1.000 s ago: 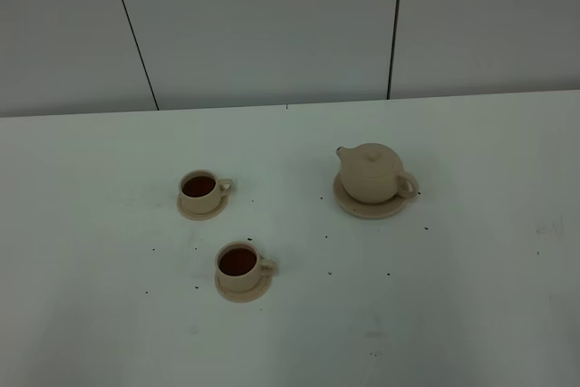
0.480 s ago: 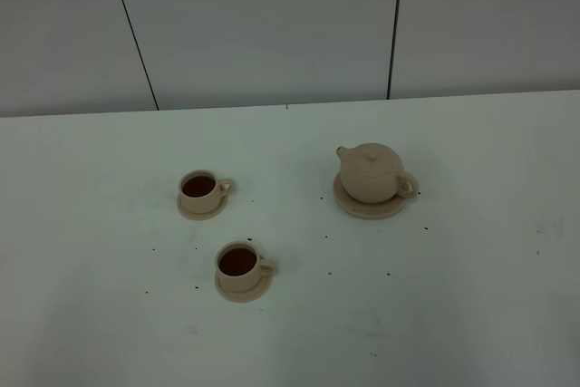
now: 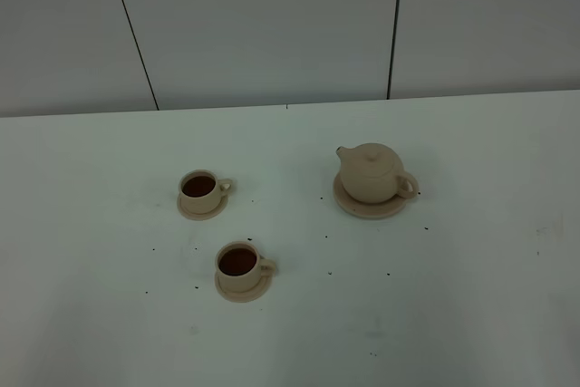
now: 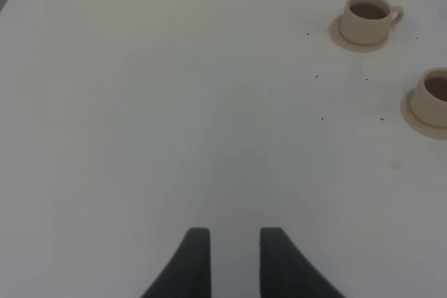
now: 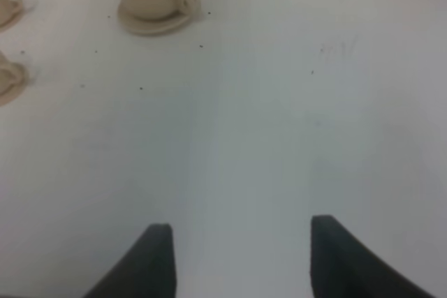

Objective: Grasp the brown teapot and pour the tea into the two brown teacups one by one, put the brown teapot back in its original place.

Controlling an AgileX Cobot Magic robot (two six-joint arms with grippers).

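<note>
The brown teapot (image 3: 373, 173) sits upright on its wide saucer (image 3: 349, 203) on the white worktop (image 3: 471, 296), well apart from the right claw (image 5: 237, 252), whose jaws stand wide and empty. The left claw (image 4: 234, 256) is narrowly parted, empty, far from both filled teacups (image 3: 200, 187) (image 3: 239, 263).

A bare test room or lab: a plain white tabletop (image 3: 471, 314) against a blank panelled wall (image 3: 272, 24).
</note>
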